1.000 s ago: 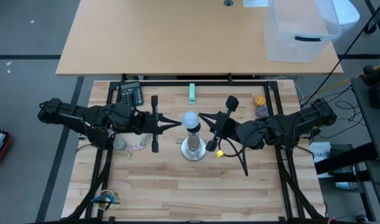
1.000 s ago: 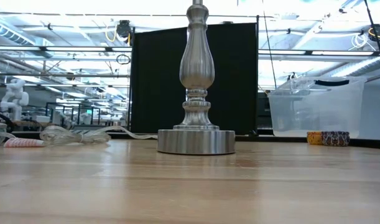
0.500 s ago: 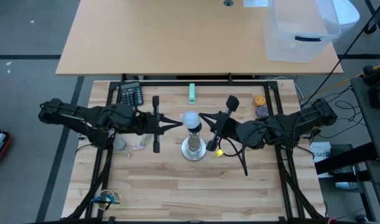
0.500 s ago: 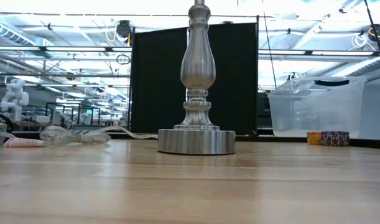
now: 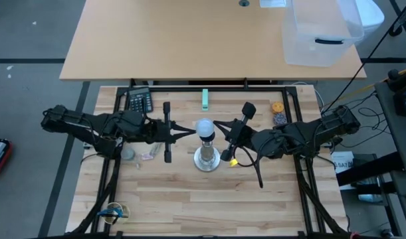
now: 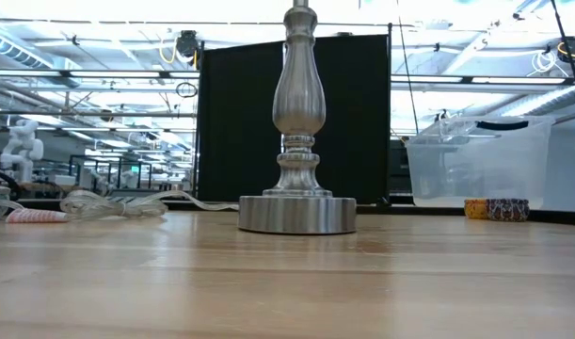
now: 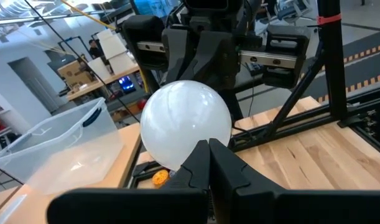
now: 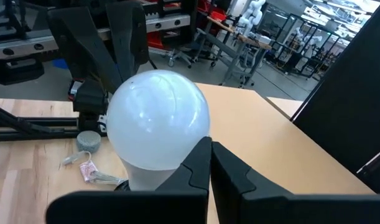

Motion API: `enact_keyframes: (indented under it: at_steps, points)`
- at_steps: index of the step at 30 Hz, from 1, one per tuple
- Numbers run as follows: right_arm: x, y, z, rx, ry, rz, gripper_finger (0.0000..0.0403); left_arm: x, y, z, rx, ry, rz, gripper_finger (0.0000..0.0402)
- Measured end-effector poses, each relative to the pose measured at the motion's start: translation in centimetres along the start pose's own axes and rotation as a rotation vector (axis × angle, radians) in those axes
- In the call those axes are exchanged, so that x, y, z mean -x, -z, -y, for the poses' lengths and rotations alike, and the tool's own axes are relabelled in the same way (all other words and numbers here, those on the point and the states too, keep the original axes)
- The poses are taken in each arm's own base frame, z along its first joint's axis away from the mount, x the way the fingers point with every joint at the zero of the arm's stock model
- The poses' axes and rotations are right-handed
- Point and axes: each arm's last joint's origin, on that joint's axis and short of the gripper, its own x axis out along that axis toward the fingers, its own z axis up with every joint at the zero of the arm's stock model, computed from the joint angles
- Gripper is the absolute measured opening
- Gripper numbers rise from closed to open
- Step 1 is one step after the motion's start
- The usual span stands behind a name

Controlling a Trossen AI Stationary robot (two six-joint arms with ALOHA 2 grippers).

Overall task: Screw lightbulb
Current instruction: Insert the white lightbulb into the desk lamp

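The white lightbulb (image 5: 203, 127) stands upright on top of the silver lamp stand (image 5: 206, 159) at the table's middle, its narrow neck (image 8: 142, 177) pointing down into the stand's top. My left gripper (image 5: 191, 131) is shut and level at the globe's left side. My right gripper (image 5: 215, 123) is shut at the globe's right side, a little toward the far edge. The low view shows only the stand's column (image 6: 297, 104) and round foot; the bulb and both grippers are above that picture. My left gripper lays its shut fingertips (image 7: 205, 155) against the globe's lower left side (image 7: 186, 152), coming level from the table's left. The bulb stays upright on the stand. My right gripper lays its shut fingertips (image 8: 202, 158) against the globe's lower right side (image 8: 188, 149), coming from the table's right and slanting slightly down.
A calculator (image 5: 139, 101) and a green piece (image 5: 204, 99) lie near the far edge, and small round items (image 5: 279, 113) at the far right. Clear wrapping and a grey disc (image 5: 127, 154) lie left of the stand, and a yellow piece (image 5: 234, 162) to its right. A clear bin (image 5: 319, 33) stands on the desk beyond.
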Motion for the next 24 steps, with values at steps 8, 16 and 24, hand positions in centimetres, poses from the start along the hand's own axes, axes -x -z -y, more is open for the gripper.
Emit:
enact_keyframes:
  at_steps: [8,16,24]
  points:
    - [0.04,0.44,-0.09,0.002,-0.008,-0.031,0.0000,-0.04,-0.05,-0.01,-0.010,-0.003,0.007,0.0001]
    - [0.39,0.44,-0.37,0.005,-0.010,-0.030,0.0000,-0.10,-0.02,-0.25,-0.009,-0.014,0.010,0.0001]
    - [0.48,0.65,-0.44,0.006,-0.001,-0.044,0.0000,-0.18,0.09,-0.60,-0.003,-0.029,0.007,0.0001]
